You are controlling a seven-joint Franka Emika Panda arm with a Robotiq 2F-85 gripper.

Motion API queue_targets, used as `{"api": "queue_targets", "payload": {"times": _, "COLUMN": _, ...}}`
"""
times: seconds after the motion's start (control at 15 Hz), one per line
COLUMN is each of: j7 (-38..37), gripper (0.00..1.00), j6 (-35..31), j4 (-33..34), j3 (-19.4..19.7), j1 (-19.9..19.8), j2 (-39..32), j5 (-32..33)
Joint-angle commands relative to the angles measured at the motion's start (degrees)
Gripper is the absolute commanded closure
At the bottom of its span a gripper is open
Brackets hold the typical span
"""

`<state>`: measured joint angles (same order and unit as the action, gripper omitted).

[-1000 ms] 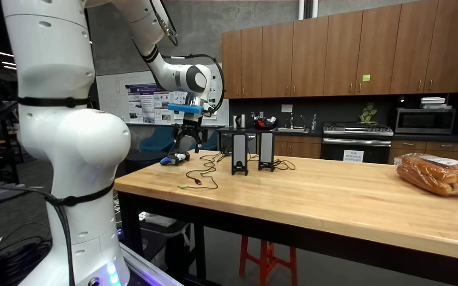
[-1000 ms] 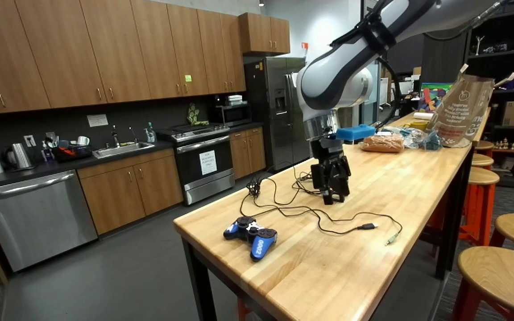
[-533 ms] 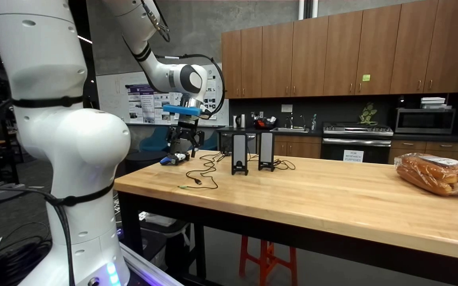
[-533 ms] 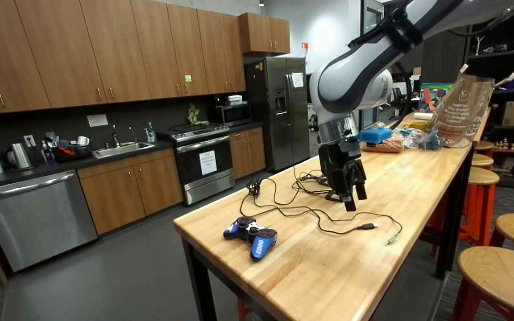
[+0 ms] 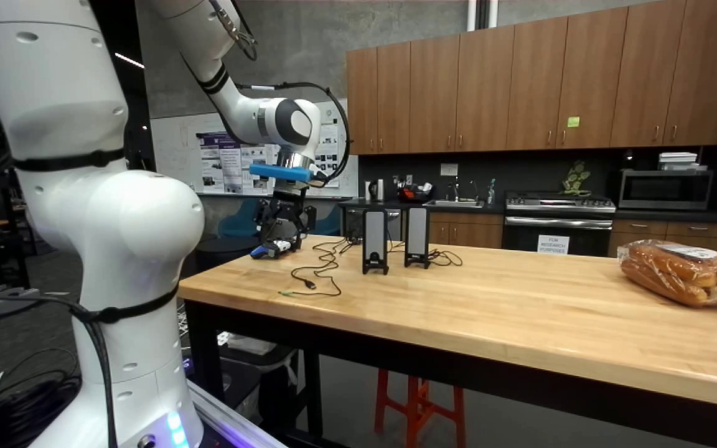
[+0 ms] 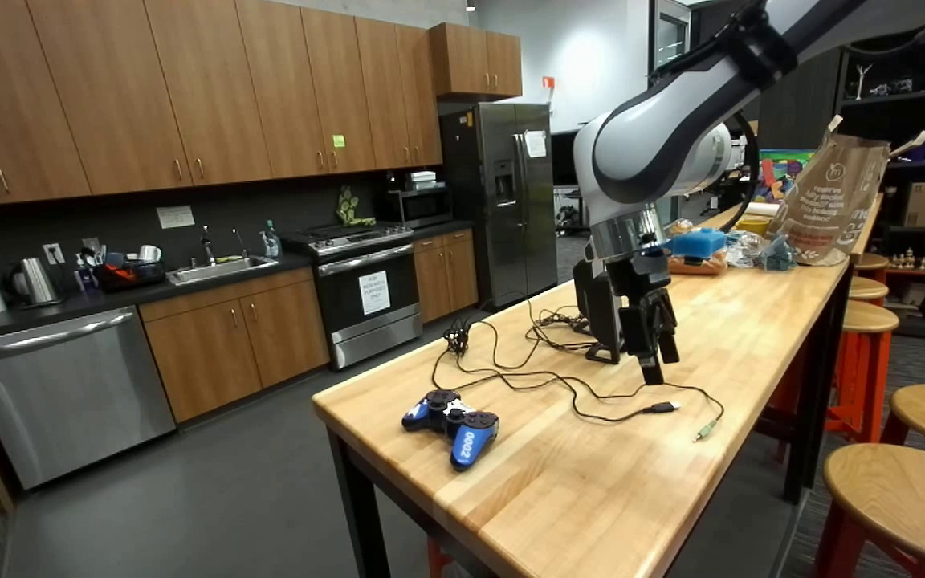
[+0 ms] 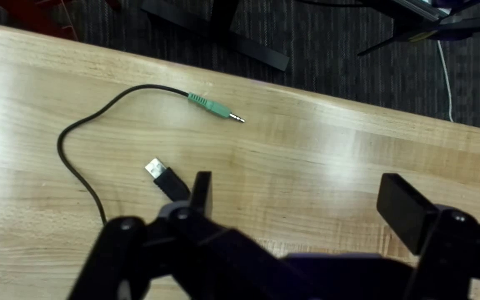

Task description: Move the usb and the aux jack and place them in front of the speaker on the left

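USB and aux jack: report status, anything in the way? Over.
Hand open, holding nothing. USB plug and green aux jack lying on tabletop. Aux cord curls beside USB plug, could snag; game controller apart from both.

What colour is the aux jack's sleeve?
The aux jack's sleeve is green, clearest in the wrist view.

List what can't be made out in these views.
USB plug: back end hidden by the open jaws, wrist view.
Aux cord: runs out of sight behind the jaws, wrist view.
Game controller: partly covered by the jaws in an exterior view.
Bread bag: right end cut off by the picture edge in an exterior view.
Wall poster: print too small to read in an exterior view.
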<state>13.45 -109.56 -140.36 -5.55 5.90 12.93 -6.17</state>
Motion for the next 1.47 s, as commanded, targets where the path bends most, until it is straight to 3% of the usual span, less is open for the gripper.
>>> {"api": "queue_targets", "payload": {"times": 0.0, "j7": -0.06, "gripper": 0.0, "j6": 0.13, "j4": 0.1, "j3": 0.47, "j1": 0.49, "j2": -0.03, "j5": 0.1}}
{"api": "queue_targets", "payload": {"times": 0.93, "j7": 1.05, "gripper": 0.0, "j6": -3.73, "j4": -5.26, "j3": 0.65, "j1": 0.3, "j2": 1.43, "j5": 2.06}}
{"api": "queue_targets", "payload": {"times": 1.2, "j7": 4.61, "gripper": 0.0, "j6": -4.71, "j4": -5.86, "j3": 1.16, "j1": 0.32, "j2": 1.49, "j5": 3.85}}
{"api": "queue_targets", "payload": {"times": 1.4, "j7": 11.5, "gripper": 0.0, "j6": -4.86, "j4": -6.24, "j3": 2.03, "j1": 0.52, "j2": 2.18, "j5": 5.35}}
